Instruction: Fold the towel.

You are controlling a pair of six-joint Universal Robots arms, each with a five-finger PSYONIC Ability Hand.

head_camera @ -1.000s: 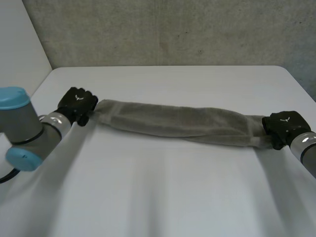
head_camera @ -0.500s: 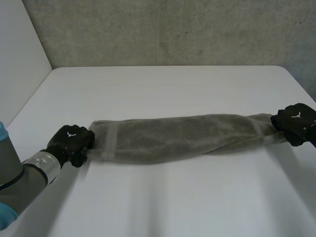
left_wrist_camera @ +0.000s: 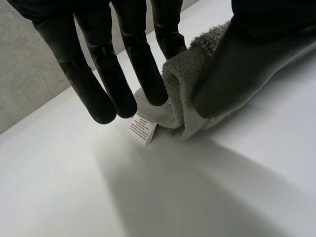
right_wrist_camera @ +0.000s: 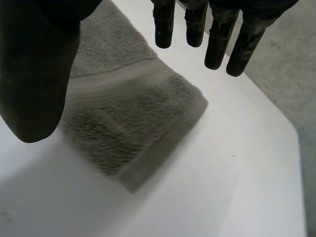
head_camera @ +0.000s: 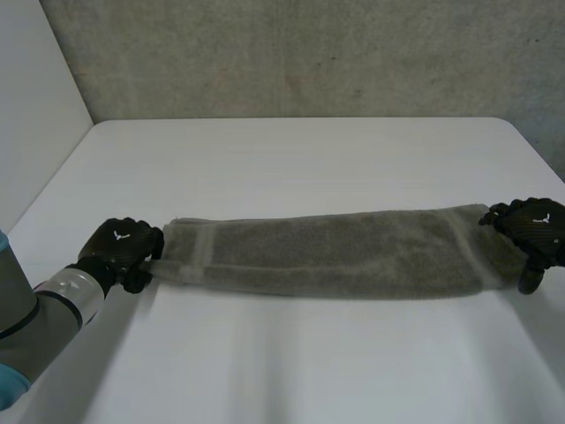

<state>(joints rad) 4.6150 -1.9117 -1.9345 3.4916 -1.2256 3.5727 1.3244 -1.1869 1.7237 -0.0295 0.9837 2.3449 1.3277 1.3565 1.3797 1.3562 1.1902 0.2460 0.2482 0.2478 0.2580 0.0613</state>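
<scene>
A grey-green towel point(head_camera: 335, 252) lies as a long flat strip across the white table point(head_camera: 291, 159). My left hand point(head_camera: 119, 249) is at the towel's left end. In the left wrist view that end point(left_wrist_camera: 182, 98) bunches up between my thumb point(left_wrist_camera: 237, 74) and straight fingers point(left_wrist_camera: 143, 69), which pinch it; a white care label point(left_wrist_camera: 142, 129) hangs below. My right hand point(head_camera: 530, 231) hovers at the towel's right end. In the right wrist view its fingers point(right_wrist_camera: 217, 34) are straight and spread from the thumb point(right_wrist_camera: 34, 74), and the towel's corner point(right_wrist_camera: 133, 133) lies flat on the table beneath, untouched.
A grey wall point(head_camera: 291, 53) stands behind the table's far edge. The table's right edge point(right_wrist_camera: 296, 148) runs close past the towel's right end. Bare tabletop lies in front of and behind the towel.
The left hand carried its end of the towel toward the near side, and both hands laid the towel flat. The right hand has opened and let go of the right end; the left hand still pinches its end.
</scene>
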